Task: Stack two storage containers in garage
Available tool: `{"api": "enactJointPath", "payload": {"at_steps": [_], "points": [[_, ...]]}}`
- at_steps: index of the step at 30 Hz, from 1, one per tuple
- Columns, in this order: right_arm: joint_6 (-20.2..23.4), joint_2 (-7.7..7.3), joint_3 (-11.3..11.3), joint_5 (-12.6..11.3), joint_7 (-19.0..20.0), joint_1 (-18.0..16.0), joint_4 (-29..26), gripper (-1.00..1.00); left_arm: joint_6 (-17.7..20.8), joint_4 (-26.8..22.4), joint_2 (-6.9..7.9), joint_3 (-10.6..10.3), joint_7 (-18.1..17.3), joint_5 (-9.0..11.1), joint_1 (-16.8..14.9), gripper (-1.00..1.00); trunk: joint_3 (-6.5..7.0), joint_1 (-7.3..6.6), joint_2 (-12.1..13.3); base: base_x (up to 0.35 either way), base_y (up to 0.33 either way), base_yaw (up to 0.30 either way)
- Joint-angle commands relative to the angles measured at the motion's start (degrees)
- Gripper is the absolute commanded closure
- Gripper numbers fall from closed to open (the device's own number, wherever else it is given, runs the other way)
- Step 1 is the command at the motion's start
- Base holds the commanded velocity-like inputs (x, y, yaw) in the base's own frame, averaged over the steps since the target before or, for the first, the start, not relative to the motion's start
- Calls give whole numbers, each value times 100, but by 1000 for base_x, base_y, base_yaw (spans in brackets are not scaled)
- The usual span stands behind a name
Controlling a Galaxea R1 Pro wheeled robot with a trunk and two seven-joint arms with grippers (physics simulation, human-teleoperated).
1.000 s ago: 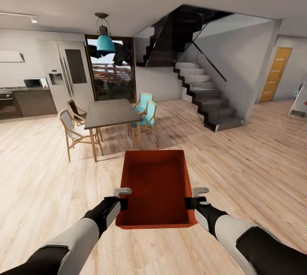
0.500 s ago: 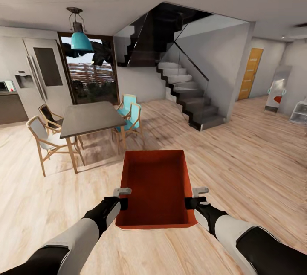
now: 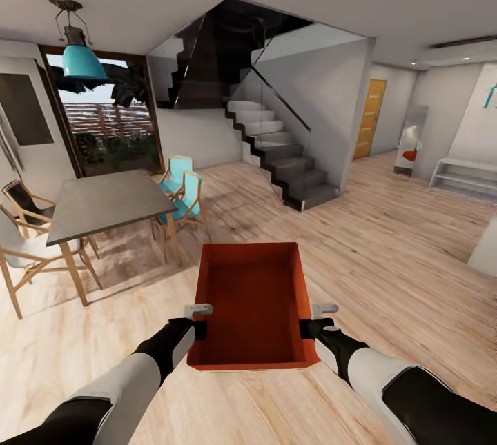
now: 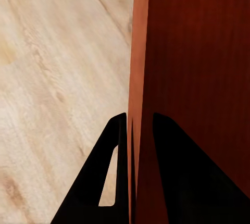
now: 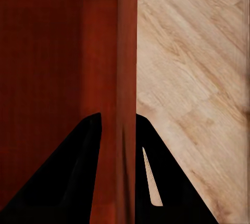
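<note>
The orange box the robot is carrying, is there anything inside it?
No, the storage container is empty in the head view, showing only its bare orange-red bottom.

Through our right wrist camera we see the right gripper [image 5: 119,125] clamped on one wall of the orange-red storage container [image 5: 52,52], one dark finger [image 5: 62,172] inside, the other outside. Light wood plank floor [image 5: 198,67] lies beyond the wall.

Table [image 3: 103,202] with chairs [image 3: 181,191] at 10 o'clock; lamp [image 3: 84,61] above. Stairs [image 3: 279,152] at 12. Orange door [image 3: 369,119] at 1.
</note>
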Motion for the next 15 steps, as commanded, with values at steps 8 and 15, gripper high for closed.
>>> {"api": "enactJointPath", "payload": {"at_steps": [8, 15], "points": [[-30, -32, 3, -84, -53, -7, 18, 100, 52, -23, 5, 35, 91, -142, 0, 100, -13, 7, -13, 322, 71, -250], [-30, -32, 3, -84, -53, -6, 17, 100, 52, -24, 5, 35, 92, -142, -3, 100, -13, 7, -13, 322, 71, -250]]}}
